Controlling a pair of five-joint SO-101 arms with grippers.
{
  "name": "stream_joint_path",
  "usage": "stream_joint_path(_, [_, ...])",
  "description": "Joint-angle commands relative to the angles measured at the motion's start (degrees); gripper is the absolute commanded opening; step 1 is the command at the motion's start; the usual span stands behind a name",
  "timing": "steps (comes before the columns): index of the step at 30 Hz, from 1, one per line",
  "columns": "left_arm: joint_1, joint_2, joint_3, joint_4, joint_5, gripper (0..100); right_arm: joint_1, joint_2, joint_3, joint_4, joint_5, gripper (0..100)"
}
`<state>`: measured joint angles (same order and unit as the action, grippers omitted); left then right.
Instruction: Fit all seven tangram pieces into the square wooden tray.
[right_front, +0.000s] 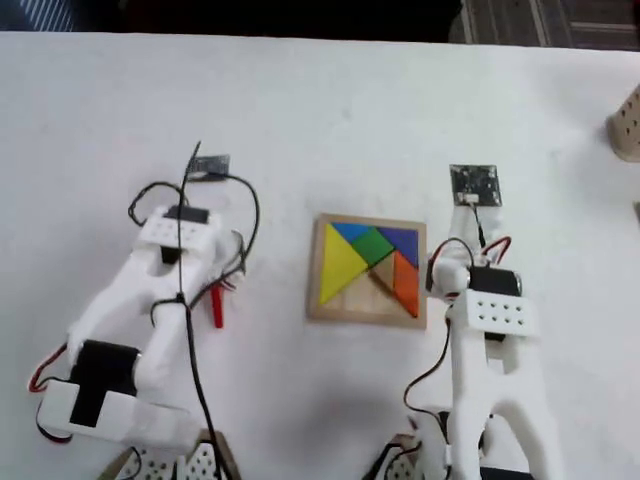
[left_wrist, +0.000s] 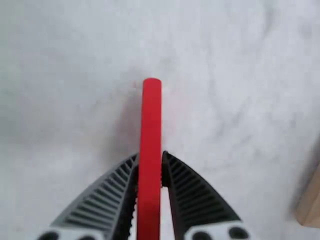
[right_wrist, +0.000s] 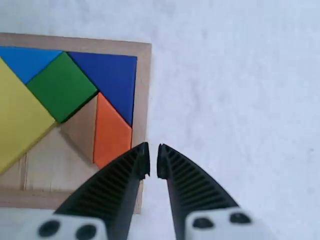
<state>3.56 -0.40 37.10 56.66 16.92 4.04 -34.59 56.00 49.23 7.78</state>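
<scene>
The left gripper (left_wrist: 150, 156) has its fingers closed on the red piece (left_wrist: 151, 110), which is held on its thin edge low at the worktop (right_front: 300, 100), with its long axis running from near to far. The square wooden tray (right_front: 365, 318) lies to the right of it, a little apart. Its bare space (right_front: 348, 300) is in the near part, so I judge the piece must travel right. The right gripper (right_wrist: 152, 160), with fingers almost together and empty, is at the tray's right rim.
</scene>
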Motion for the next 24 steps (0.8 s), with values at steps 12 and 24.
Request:
stream_joint_path(12, [6.4,-2.6,-10.9,9.7,19.4,2,4.7,5.8,-3.0,-2.5,-1.0,3.9])
stream_joint_path(24, [7.1,-2.3,-21.6,14.4,27.2,2,9.2,18.9,-12.4,-2.4,-6.9,3.5])
